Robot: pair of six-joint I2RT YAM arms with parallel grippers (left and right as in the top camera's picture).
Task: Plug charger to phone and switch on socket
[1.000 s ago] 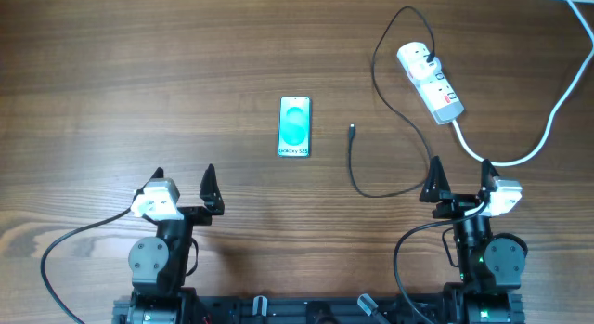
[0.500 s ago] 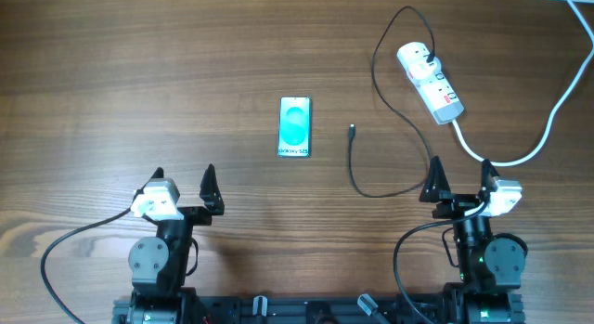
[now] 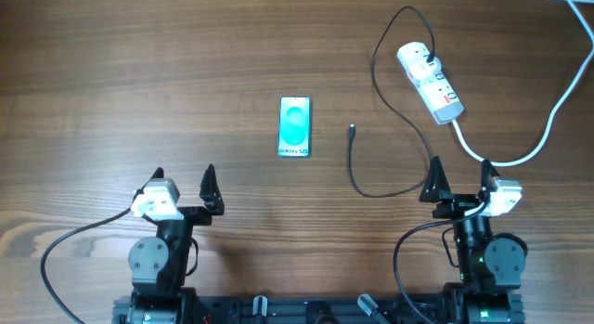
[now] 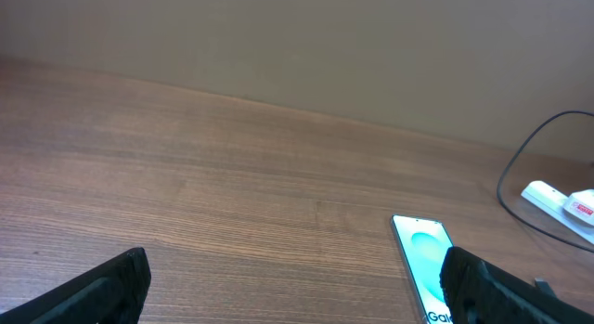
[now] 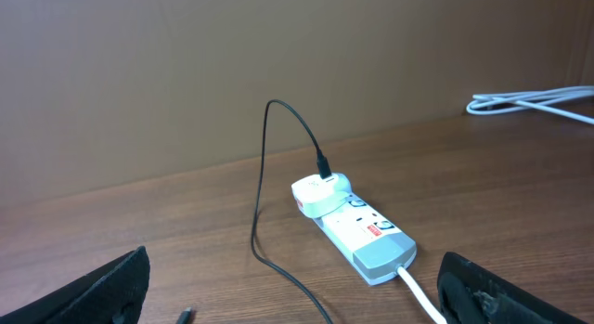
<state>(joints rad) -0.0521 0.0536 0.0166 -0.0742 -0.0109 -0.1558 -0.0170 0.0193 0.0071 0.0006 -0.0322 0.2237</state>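
The phone [image 3: 294, 126] lies flat mid-table, teal screen up; it also shows in the left wrist view [image 4: 425, 266]. The charger cable [image 3: 376, 78] loops from its white adapter, plugged in the socket [image 3: 431, 82], down to its loose plug tip [image 3: 353, 131] right of the phone. The socket also shows in the right wrist view [image 5: 357, 229], with the cable [image 5: 263, 175] rising from the adapter and the plug tip [image 5: 187, 316] low in view. My left gripper [image 3: 183, 186] is open and empty, near the front edge. My right gripper [image 3: 458, 183] is open and empty, in front of the socket.
The socket's thick white cord [image 3: 548, 129] runs right and up off the table's far right corner, seen also in the right wrist view [image 5: 534, 101]. A wall stands behind the table's far edge. The arms' bases and black cables sit at the front edge.
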